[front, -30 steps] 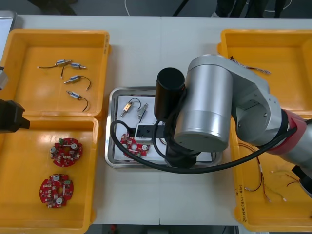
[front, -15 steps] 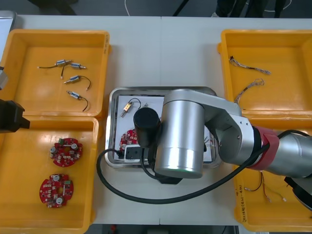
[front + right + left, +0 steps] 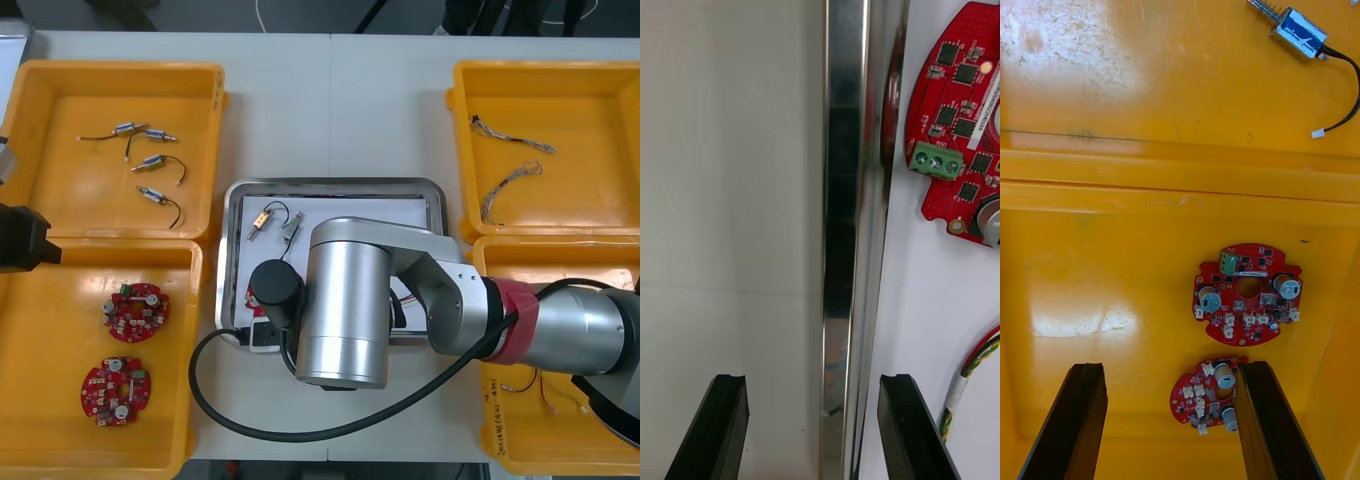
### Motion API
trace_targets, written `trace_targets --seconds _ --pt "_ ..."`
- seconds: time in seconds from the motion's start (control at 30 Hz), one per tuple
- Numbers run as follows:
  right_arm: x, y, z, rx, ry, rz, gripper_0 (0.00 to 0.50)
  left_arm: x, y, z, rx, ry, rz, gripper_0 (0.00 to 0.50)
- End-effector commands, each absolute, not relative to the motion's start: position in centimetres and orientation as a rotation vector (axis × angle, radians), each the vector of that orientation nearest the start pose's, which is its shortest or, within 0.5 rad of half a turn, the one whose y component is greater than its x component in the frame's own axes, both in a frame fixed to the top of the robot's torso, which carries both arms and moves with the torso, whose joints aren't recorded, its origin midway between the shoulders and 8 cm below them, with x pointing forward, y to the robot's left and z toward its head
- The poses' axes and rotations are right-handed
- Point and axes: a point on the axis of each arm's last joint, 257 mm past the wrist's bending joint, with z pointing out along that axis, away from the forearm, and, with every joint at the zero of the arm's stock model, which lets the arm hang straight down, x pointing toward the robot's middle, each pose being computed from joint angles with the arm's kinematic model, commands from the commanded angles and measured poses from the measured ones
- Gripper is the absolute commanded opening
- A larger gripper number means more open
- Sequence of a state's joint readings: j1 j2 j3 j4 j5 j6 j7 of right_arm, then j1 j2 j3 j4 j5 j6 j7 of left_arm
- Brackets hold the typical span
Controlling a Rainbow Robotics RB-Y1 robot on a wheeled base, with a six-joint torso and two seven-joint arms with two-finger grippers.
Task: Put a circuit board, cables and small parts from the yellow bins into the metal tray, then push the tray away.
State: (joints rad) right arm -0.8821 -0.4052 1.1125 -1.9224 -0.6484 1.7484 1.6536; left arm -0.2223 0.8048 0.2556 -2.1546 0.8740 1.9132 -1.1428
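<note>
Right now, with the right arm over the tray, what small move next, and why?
Probably lower the open right fingers astride the tray's rim, ready to push: circuit board and cable already lie inside. The left fingers hang over a yellow bin.

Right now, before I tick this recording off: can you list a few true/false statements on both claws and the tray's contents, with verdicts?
1. The right claw is open, with one finger on each side of the rim of the metal tray. True.
2. The tray holds no board. False: a red circuit board lies on its white inside.
3. The left claw is shut on a board. False: it is open, above two boards lying in a yellow bin.
4. Small metal parts lie in the tray's far left corner. True.
5. A red and yellow cable lies in the tray. True.
</note>
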Motion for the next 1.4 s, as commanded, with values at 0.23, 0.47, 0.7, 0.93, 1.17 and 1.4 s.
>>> trace_targets --seconds 0.23,0.47,0.7,0.93,1.17,1.4 --pt "34.9 0.6 -29.2 -2.052 1.982 -0.381 0.500 37.9 37.6 -14.8 -0.031 2.675 0.050 0.500" --pt "35.2 0.5 -30.0 -2.047 1.955 -0.426 0.500 37.9 37.6 -14.8 -0.031 2.675 0.050 0.500" --pt "35.2 0.4 -30.6 -2.044 1.957 -0.427 0.500 37.9 37.6 -14.8 -0.031 2.675 0.050 0.500" --pt "35.4 0.3 -30.9 -2.030 1.949 -0.440 0.500 37.9 37.6 -14.8 -0.031 2.675 0.050 0.500" --pt "35.5 0.5 -30.9 -2.024 1.942 -0.440 0.500 37.9 37.6 -14.8 -0.031 2.675 0.050 0.500" --pt "35.8 0.0 -31.0 -2.019 1.948 -0.453 0.065 37.9 37.6 -14.8 -0.031 2.675 0.050 0.500"
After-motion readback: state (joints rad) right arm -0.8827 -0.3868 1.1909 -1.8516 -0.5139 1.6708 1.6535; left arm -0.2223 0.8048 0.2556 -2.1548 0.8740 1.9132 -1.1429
